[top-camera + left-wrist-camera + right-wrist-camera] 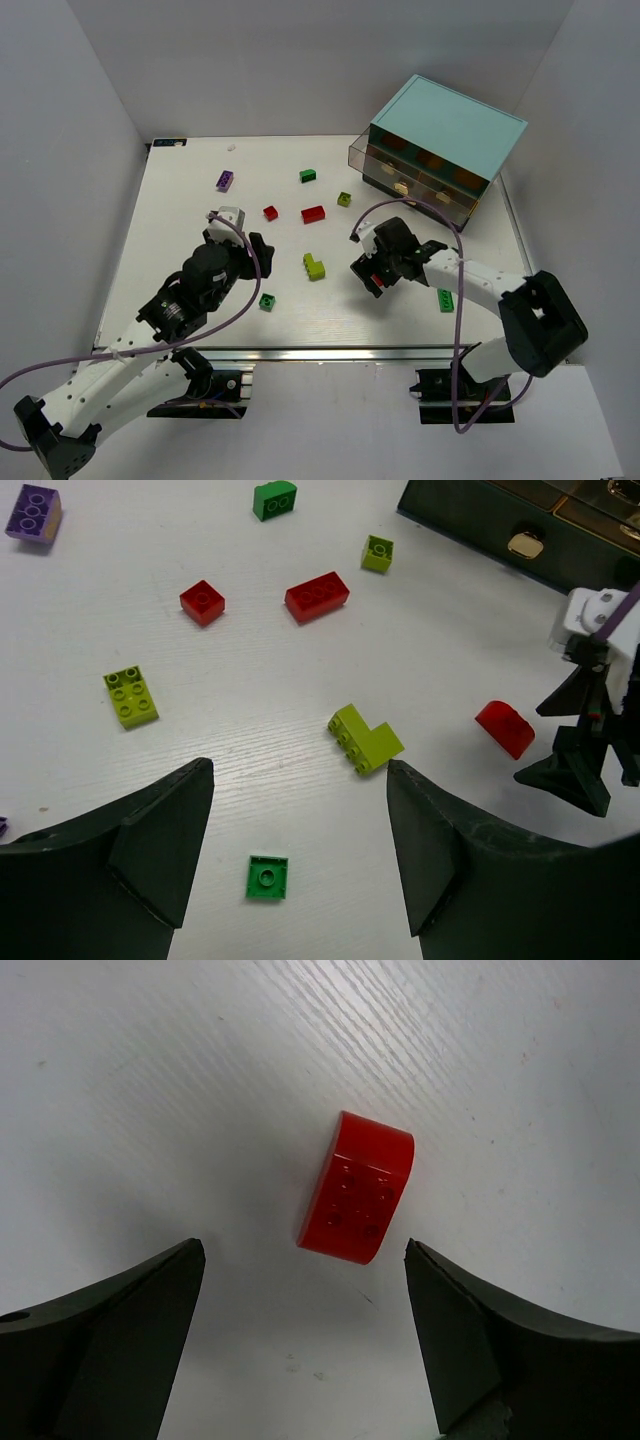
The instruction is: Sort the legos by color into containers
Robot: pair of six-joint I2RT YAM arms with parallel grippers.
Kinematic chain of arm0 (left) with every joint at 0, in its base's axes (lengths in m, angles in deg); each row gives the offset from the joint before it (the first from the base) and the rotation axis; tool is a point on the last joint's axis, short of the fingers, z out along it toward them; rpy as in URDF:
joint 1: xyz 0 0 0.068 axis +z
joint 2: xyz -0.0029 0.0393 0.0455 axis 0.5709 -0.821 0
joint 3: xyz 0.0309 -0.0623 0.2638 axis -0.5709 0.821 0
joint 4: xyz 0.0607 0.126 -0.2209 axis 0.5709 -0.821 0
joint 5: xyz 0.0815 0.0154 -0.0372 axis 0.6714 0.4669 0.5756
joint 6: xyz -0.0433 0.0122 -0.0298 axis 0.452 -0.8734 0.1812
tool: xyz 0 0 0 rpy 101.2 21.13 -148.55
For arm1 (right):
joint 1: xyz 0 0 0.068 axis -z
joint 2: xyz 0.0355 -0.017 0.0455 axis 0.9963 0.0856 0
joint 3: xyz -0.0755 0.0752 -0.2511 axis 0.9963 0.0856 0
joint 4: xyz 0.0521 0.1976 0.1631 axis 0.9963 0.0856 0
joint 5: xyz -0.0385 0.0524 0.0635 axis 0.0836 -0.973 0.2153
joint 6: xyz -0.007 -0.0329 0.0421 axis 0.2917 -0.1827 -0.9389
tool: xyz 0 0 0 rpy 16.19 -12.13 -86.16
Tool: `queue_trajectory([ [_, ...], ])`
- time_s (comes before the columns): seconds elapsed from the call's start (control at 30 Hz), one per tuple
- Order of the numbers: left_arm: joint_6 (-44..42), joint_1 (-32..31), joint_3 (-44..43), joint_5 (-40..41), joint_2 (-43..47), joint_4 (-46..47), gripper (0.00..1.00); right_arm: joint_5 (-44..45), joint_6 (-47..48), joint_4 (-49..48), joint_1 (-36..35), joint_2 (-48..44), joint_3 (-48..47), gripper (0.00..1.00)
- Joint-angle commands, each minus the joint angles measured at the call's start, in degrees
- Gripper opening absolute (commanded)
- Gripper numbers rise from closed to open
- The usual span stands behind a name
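Right gripper [302,1248]: jaws released, straddling a red brick [357,1188] that lies untouched on the surface [180,200]; wrist pitched down. Left gripper [298,765]: jaws released, empty, facing a lime brick [364,739]. Drawers [400,180] sit in the far-right cabinet [445,130].

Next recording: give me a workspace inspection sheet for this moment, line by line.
Surface: white table, no spills seen.
Job's things: red curved plastic brick, lime L-shaped brick, purple brick, others loose on table; smoky-brown drawers in light-blue-topped cabinet, back right.
Clutter: tiny white speck at back edge, unidentifiable.
Grippers: left gripper open, empty; right gripper open above red curved plastic brick, not touching.
Cables: purple cable loops along each arm.
Surroundings: plain white walls.
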Motion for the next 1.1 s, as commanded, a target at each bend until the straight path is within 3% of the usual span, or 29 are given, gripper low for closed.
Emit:
queue_trajectory([
  [0.0, -1.82, -0.23, -0.22, 2.10, 1.20, -1.46, 0.80, 5.97, -3.76, -2.73, -0.27, 4.55, -3.14, 0.86],
  [0.1, -1.82, -0.23, -0.22, 1.75, 1.47, -1.37, 0.80, 3.88, -4.20, -2.82, 0.08, 7.37, -3.94, 0.85],
  [0.3, -1.82, -0.23, -0.22, 1.84, 2.17, -1.46, 0.80, 5.19, -4.03, -3.52, 0.43, 9.66, -3.94, 0.69],
  [0.4, -1.82, -0.23, -0.14, 1.58, 2.52, -1.37, 0.80, 3.44, -3.76, -3.79, 0.52, 10.19, -3.41, 0.54],
  [0.53, -1.73, -0.23, -0.14, 1.49, 2.35, -1.46, 0.80, 2.47, 0.78, -3.79, 0.52, 9.93, -2.97, 0.08],
  [0.6, -1.91, -0.23, -0.14, 1.40, 2.43, -1.46, 0.80, -2.67, 3.96, -2.91, 0.43, 6.88, -3.06, 0.00],
  [0.7, -2.26, -0.23, -0.05, 0.88, 2.61, -1.37, 0.81, -13.94, 13.09, 3.22, 0.43, -1.45, -6.73, 0.00],
  [0.8, -2.61, -0.23, 0.13, 0.35, 2.61, -1.02, 0.83, -16.78, 16.80, 7.28, 1.04, -9.29, -13.83, 0.00],
  [1.07, -2.96, -0.23, 0.22, 0.08, 2.44, -1.02, 0.85, -2.14, 13.82, 8.43, 5.96, -10.55, -29.51, 0.00],
])
